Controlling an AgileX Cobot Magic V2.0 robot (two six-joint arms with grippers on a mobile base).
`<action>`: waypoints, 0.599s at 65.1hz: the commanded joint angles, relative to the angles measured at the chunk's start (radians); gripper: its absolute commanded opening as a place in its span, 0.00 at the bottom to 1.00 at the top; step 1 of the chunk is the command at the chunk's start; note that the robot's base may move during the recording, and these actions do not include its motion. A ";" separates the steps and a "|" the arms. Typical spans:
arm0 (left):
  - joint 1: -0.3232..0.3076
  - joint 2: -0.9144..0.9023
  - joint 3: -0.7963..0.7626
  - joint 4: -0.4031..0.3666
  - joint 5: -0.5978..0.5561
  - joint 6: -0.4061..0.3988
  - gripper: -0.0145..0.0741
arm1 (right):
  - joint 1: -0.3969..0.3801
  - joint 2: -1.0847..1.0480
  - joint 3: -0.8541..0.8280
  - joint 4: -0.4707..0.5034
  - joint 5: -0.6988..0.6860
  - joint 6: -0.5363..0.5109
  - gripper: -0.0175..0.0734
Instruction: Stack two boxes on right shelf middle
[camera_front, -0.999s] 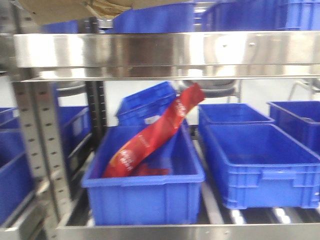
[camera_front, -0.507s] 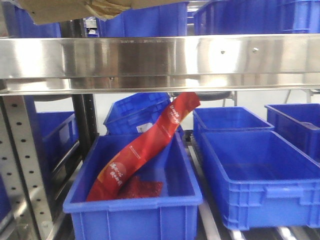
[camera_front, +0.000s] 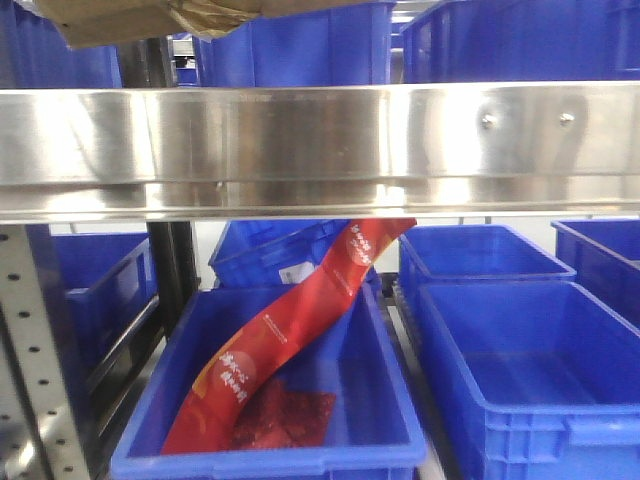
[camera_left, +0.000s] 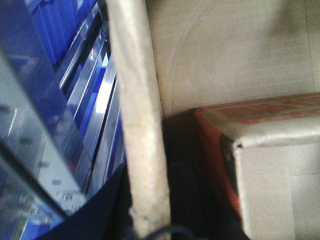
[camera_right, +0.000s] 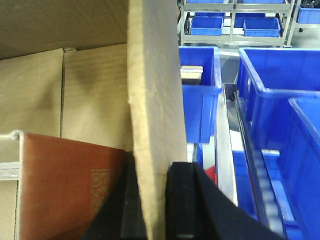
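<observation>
A cardboard box (camera_front: 110, 20) showed at the top left of the front view, its creased brown underside and a crumpled flap hanging just above the shelf (camera_front: 300, 135). Whether it rested on that level could not be told. The shelf's front rail was broad, mirror-bright steel with two rivets (camera_front: 487, 120) near its right end, and it sat on a perforated upright (camera_front: 30, 340).

Below the rail, open-topped blue bins (camera_front: 520, 360) of smooth moulded plastic stood side by side with narrow gaps between them. A glossy red packet (camera_front: 290, 325) leaned slantwise in the left bin, its top end reaching up to the rail's lower edge.

In the right wrist view, the right end effector (camera_right: 155, 200) was clamped on an upright wall of the cardboard box (camera_right: 152, 100), one black finger (camera_right: 182, 200) on either side of its raw corrugated edge. A red-brown carton (camera_right: 65, 185) lay inside the box, and blue bins lay on the outer side.

In the left wrist view, the left end effector (camera_left: 145, 220) appeared only as dark blurred shapes at the foot of another cardboard wall, so whether it gripped could not be told. An orange-and-white carton (camera_left: 260, 150) sat inside, against the box's inner face, and steel rails (camera_left: 95, 125) ran outside.
</observation>
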 joint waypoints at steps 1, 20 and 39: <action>-0.005 -0.007 -0.012 -0.022 -0.041 0.006 0.04 | 0.010 -0.015 -0.009 0.016 -0.130 0.009 0.02; -0.005 -0.007 -0.012 -0.022 -0.041 0.006 0.04 | 0.010 -0.015 -0.009 0.016 -0.130 0.009 0.02; -0.005 -0.007 -0.012 -0.022 -0.041 0.006 0.04 | 0.010 -0.015 -0.009 0.016 -0.130 0.009 0.02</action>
